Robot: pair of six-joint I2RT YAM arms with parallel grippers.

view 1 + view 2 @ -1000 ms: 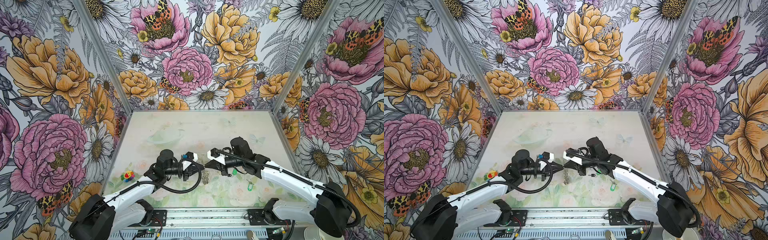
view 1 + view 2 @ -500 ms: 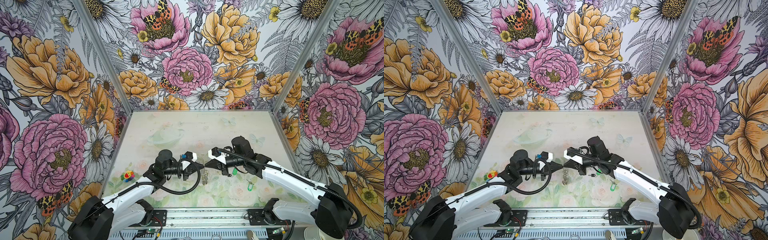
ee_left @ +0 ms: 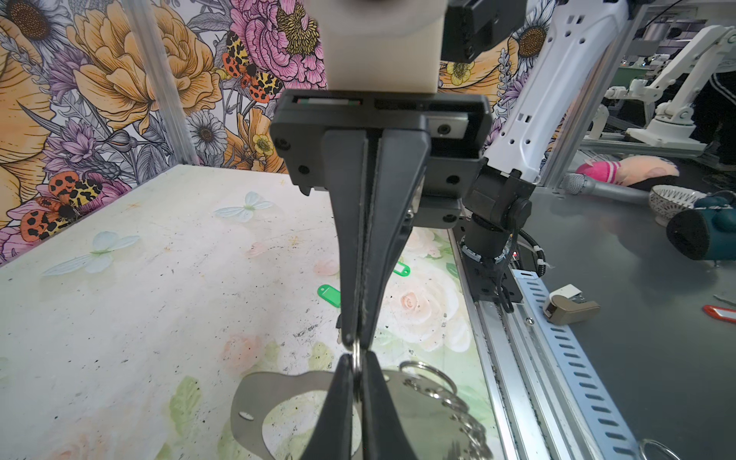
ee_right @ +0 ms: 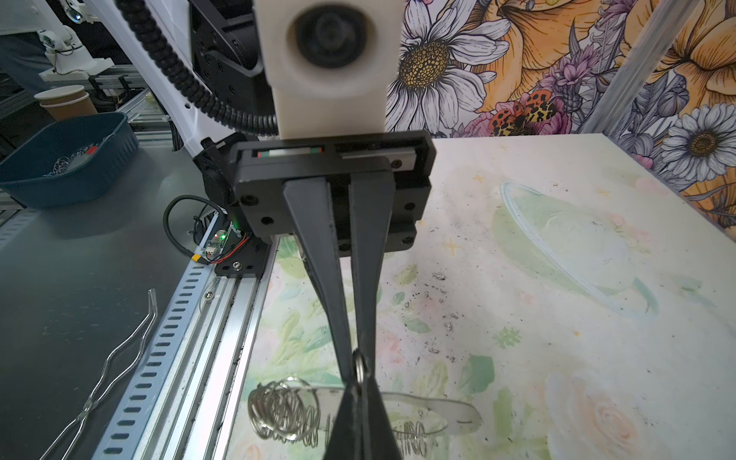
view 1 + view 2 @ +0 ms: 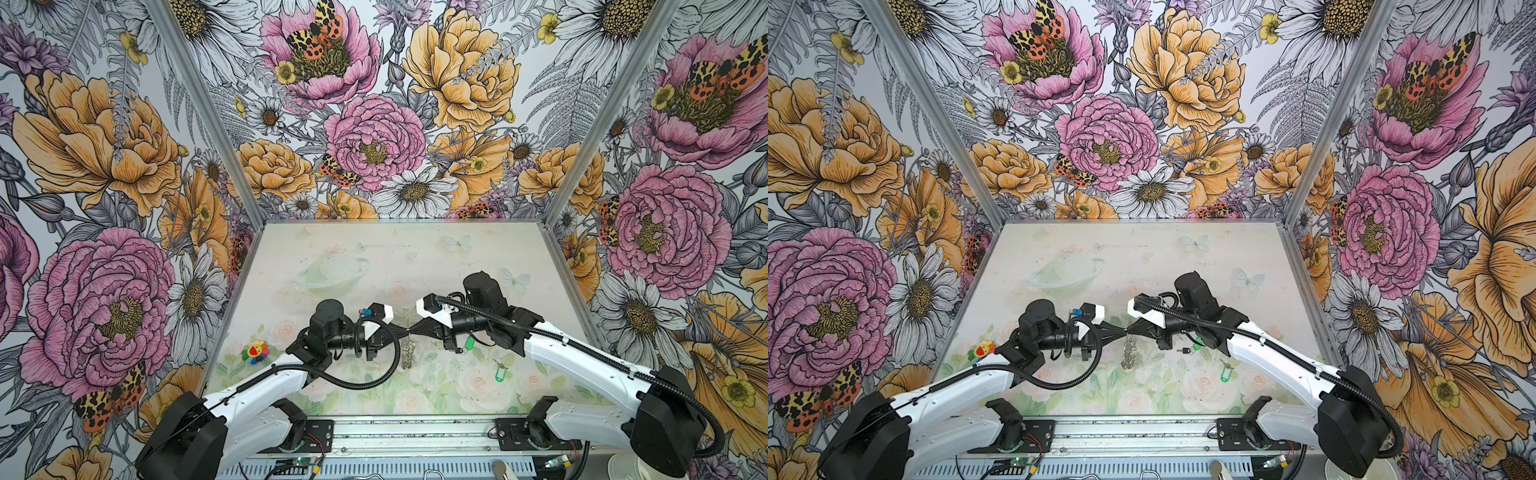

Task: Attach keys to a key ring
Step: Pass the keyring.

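The two grippers meet tip to tip above the middle of the table; the left gripper and the right gripper are each clenched on the same small wire ring, one from either side, with only the thin wire between the jaws. That ring belongs to the key ring, the grey horseshoe plate just below the fingertips; its row of loops shows as a silver column in both top views; it seems to hang from the pinched ring, though I cannot tell whether its lower edge touches the table.

The keys lie on the table on the right arm's side, untouched; one green tag sits just beside the right gripper's body, the other a little farther out.

The step looks like steadying or prising the ring ready for threading; no key is on it yet, so the task is early. Two grips this close on one wire leave little room; any pull should be gentle and in line, since a twist would probably let the wire slip. One gripper should take a short bite that leaves the split end free; only then should the other let go and fetch a key, taking it by the tag so the metal end is clear.
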